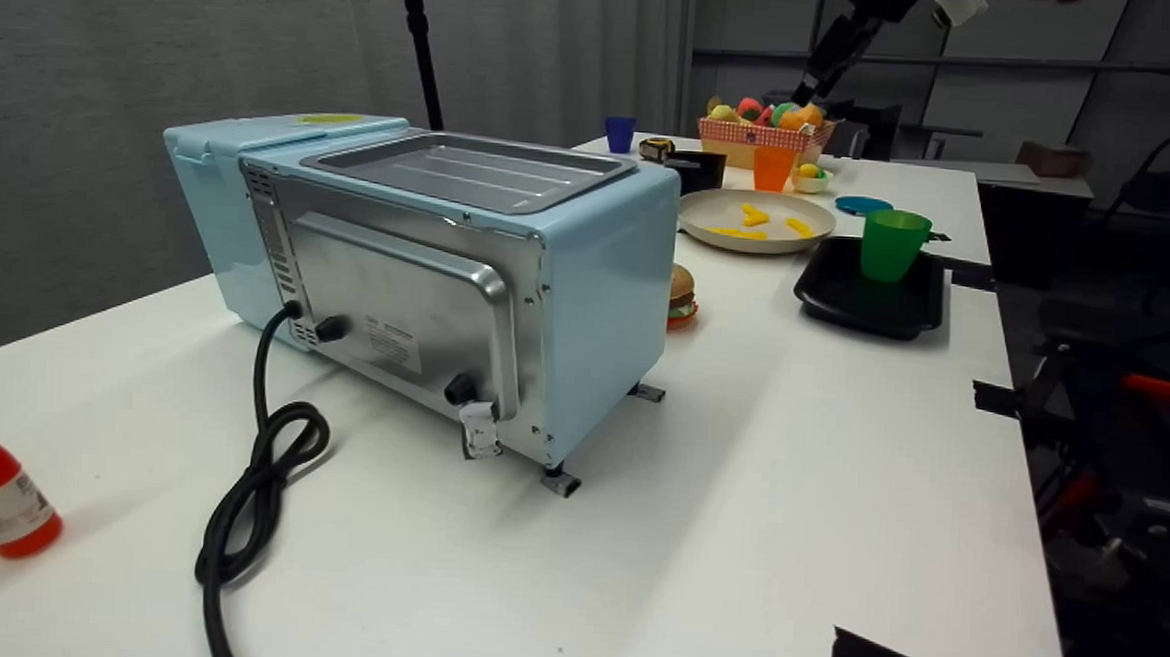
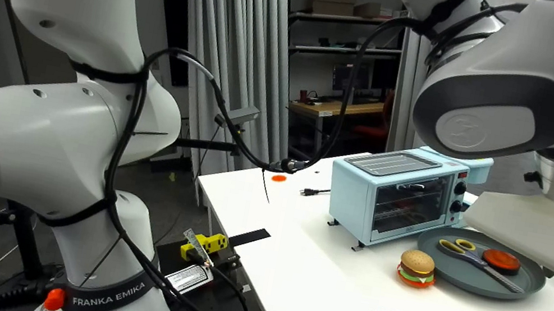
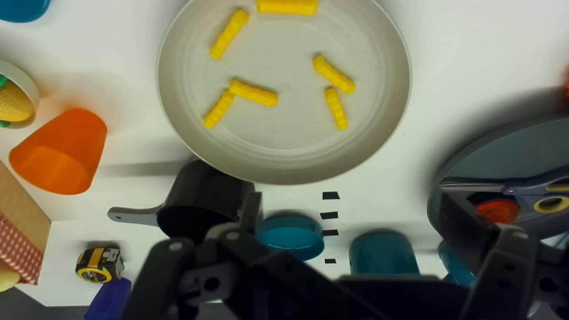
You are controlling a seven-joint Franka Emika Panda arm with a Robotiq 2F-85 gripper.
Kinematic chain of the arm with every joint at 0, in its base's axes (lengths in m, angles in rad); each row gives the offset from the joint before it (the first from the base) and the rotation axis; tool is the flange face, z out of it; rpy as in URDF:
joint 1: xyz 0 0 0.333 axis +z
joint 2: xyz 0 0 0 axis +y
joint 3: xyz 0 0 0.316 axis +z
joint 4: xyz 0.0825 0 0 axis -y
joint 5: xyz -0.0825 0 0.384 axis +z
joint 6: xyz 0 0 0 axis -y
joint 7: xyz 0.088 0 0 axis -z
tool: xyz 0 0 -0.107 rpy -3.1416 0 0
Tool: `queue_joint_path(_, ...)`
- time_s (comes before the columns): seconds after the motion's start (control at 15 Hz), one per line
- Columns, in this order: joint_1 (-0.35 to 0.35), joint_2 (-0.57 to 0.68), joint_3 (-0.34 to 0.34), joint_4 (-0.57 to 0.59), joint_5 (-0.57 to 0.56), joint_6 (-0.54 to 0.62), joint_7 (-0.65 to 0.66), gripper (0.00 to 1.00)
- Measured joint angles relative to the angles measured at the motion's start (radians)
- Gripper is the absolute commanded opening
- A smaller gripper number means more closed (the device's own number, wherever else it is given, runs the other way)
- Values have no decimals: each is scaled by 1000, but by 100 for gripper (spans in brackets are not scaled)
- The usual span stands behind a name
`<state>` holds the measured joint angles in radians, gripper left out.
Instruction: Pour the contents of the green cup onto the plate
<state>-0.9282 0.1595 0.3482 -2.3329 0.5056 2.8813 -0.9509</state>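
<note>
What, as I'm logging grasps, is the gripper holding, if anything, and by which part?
Nothing is held: the gripper is open; the green cup sits in the black tray.

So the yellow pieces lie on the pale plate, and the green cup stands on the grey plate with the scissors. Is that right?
Not quite: the green cup is not on the grey plate; an exterior view shows it standing in the black tray. The yellow pieces do lie on the pale plate.

green cup [image 1: 892, 246]: upright, in black tray [image 1: 833, 277] | plate [image 1: 719, 209]: yellow pieces [image 1: 800, 227] on it
</note>
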Motion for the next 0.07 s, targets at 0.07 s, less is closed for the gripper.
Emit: queue_joint_path(0.07, 0, 0, 0, 0, 0, 0, 0, 100)
